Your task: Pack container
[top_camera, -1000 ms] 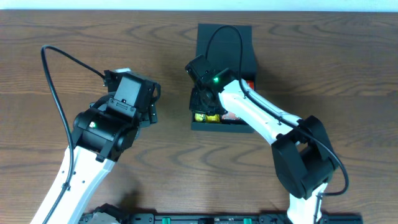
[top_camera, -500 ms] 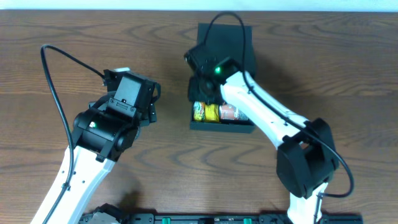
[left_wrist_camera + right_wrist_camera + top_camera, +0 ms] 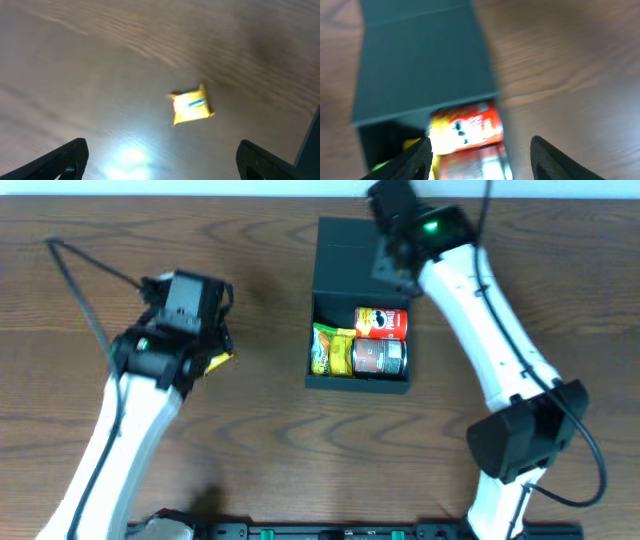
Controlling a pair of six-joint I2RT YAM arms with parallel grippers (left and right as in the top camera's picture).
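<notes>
The dark teal container stands mid-table with its lid laid open at the back. Inside lie a red Pringles can, a grey can and a yellow-green packet. My right gripper hangs open and empty above the lid's right side, with the red can below and ahead of its fingers. A small yellow packet lies on the table left of the container. My left gripper is wide open above the wood, short of that packet and apart from it.
The yellow packet peeks out from under the left arm in the overhead view. The right arm runs along the container's right side. A dark rail lines the table's front edge.
My right gripper has opened, left the red can in the container and drawn up and back over the lid. The left arm has shifted left, uncovering the yellow packet.
</notes>
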